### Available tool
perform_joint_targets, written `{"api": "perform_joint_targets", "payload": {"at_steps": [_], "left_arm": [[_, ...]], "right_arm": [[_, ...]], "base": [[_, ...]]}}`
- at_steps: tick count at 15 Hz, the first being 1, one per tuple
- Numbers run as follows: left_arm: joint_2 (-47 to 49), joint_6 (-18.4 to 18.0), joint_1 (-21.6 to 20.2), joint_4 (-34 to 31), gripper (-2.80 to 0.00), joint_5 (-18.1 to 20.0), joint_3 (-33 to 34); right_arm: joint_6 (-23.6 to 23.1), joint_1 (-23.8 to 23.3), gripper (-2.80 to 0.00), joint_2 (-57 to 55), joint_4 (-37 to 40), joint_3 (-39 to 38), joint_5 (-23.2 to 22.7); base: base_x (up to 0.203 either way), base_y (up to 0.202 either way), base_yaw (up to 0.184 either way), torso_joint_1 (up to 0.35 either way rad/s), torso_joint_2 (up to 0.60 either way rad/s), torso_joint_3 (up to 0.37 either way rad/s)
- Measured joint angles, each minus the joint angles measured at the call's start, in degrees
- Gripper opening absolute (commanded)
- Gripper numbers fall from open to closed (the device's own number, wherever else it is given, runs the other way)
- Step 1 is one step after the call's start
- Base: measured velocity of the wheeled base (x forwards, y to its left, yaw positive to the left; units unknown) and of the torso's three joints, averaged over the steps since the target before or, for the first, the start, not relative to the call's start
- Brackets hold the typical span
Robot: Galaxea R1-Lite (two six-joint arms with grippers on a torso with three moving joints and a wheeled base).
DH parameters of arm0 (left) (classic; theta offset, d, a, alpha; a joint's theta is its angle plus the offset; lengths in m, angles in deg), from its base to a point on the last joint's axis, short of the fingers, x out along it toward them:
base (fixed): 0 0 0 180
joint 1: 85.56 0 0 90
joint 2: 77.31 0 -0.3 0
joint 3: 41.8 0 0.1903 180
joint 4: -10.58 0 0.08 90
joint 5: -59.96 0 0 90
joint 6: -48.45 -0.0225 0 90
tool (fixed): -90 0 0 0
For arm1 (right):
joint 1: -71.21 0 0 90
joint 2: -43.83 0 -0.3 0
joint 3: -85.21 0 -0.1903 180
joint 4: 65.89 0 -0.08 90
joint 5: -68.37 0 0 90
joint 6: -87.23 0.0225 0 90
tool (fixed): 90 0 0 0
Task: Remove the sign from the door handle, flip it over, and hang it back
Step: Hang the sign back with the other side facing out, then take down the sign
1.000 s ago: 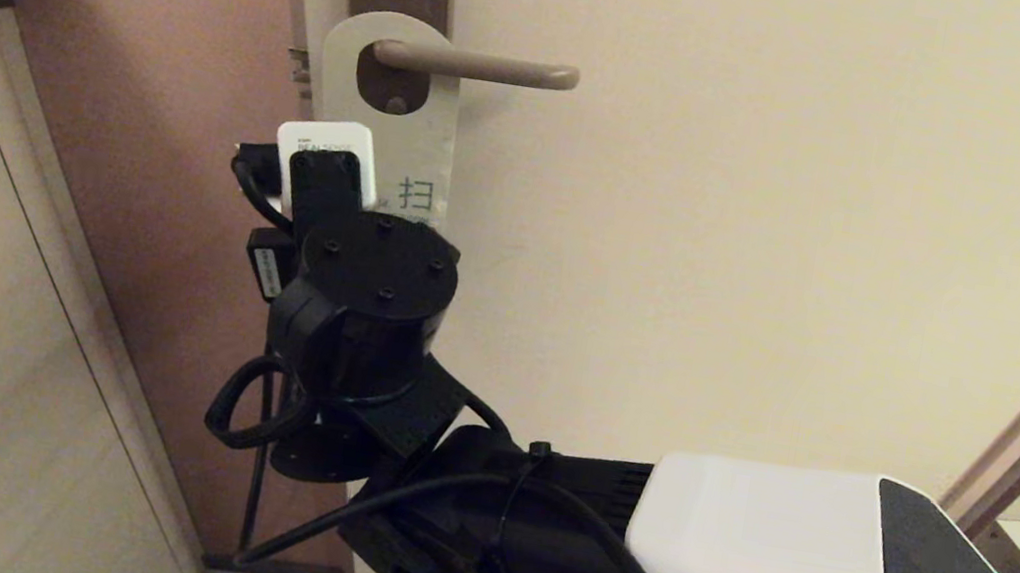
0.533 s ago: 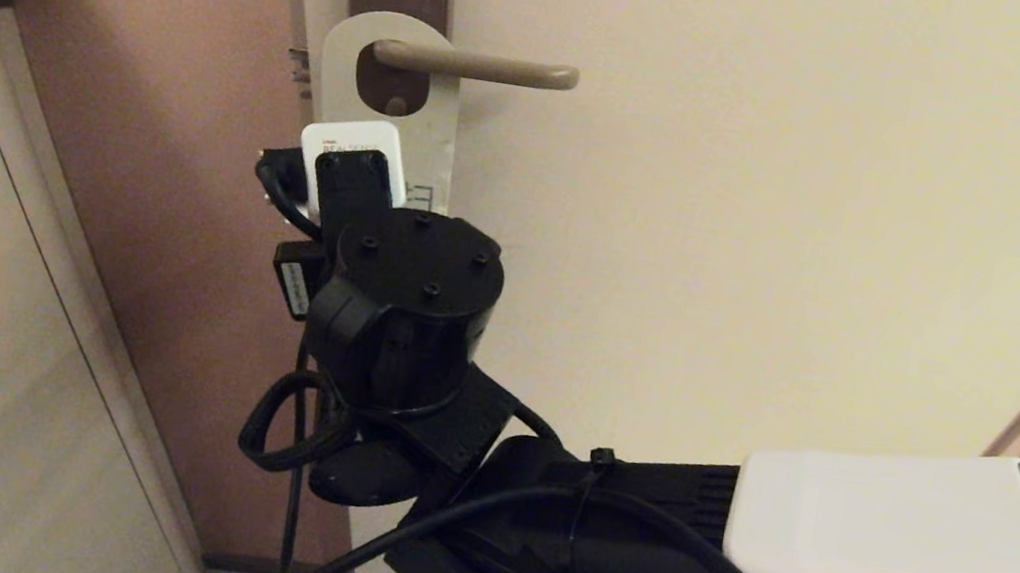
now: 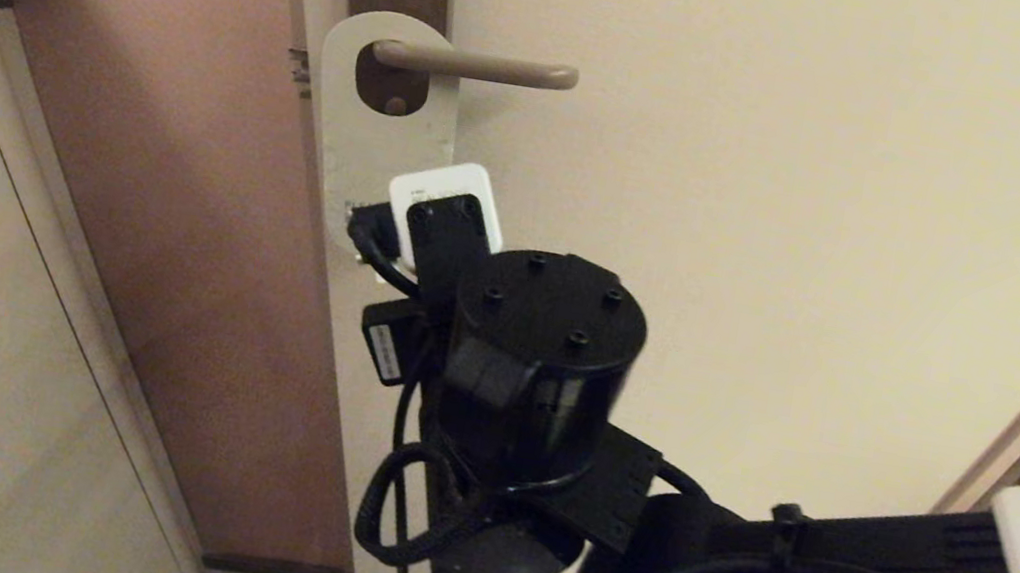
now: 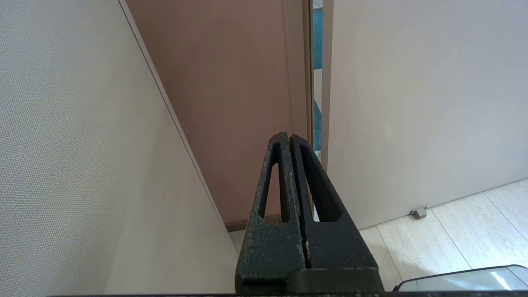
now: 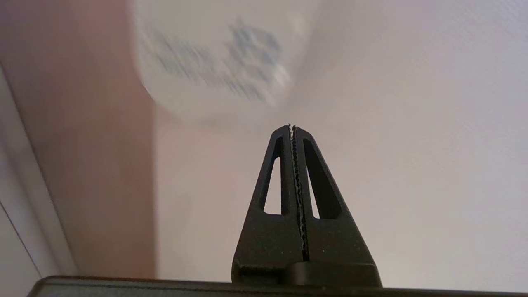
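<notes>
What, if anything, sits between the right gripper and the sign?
Nothing visible. In the right wrist view the right gripper, fingers shut and empty, points just below the sign, which hangs on the door handle.

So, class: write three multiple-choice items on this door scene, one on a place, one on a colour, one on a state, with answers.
1. Where does the sign hang?
A. on the door handle
B. on the floor
C. in the right pincer

2. What colour is the side of the sign facing the head camera?
A. red
B. white
C. black

3. How is the left pincer?
A. wide open
B. shut on the sign
C. shut on nothing

Answers: 1 A, its hole is round the handle; 2 B, the face is pale; 3 C, its fingers meet with nothing between.
</notes>
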Motion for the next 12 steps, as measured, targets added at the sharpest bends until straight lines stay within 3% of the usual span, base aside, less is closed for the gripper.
{"api": "perform_joint_targets", "payload": {"at_steps": [7, 12], "left_arm": [[0.0, 0.0, 0.0, 0.0, -2.80, 0.0, 0.0], [0.0, 0.0, 0.0, 0.0, -2.80, 0.0, 0.0]], "right_arm": [[-1.4, -7.0, -2.80, 15.2, -0.1, -16.0, 0.2], [-1.7, -15.5, -2.80, 28.1, 0.2, -26.8, 0.0]], "base": [[0.000, 0.000, 0.000, 0.000, 0.00, 0.000], [0.000, 0.000, 0.000, 0.000, 0.00, 0.000]]}}
